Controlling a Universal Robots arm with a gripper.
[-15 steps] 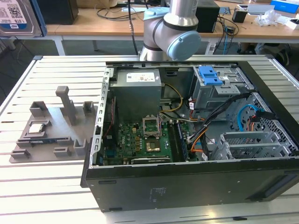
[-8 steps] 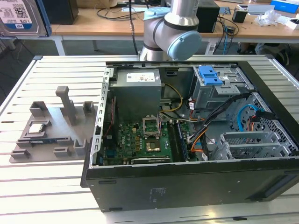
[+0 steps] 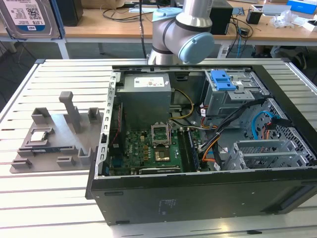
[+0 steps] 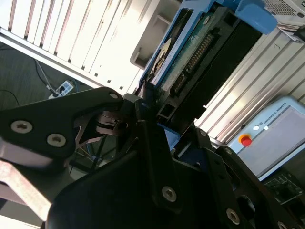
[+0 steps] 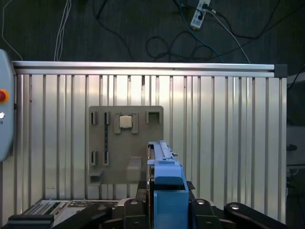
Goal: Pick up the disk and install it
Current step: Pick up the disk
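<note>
The jaws were clamped on the disk (image 4: 190, 52), held edge-on high above the worktop (image 5: 214, 143). Done well, the carry likely called for a firm, level grip, squaring the blue bracket (image 5: 167, 188) with the drive cage (image 3: 237, 96) in the open computer case (image 3: 198, 198).

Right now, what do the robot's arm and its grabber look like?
The arm is made of round silver-grey tubes, with smooth light-blue caps on its joints. The gripper is black. It is built of flat, angular bars joined with shiny silver screws, as both wrist views show.
</note>
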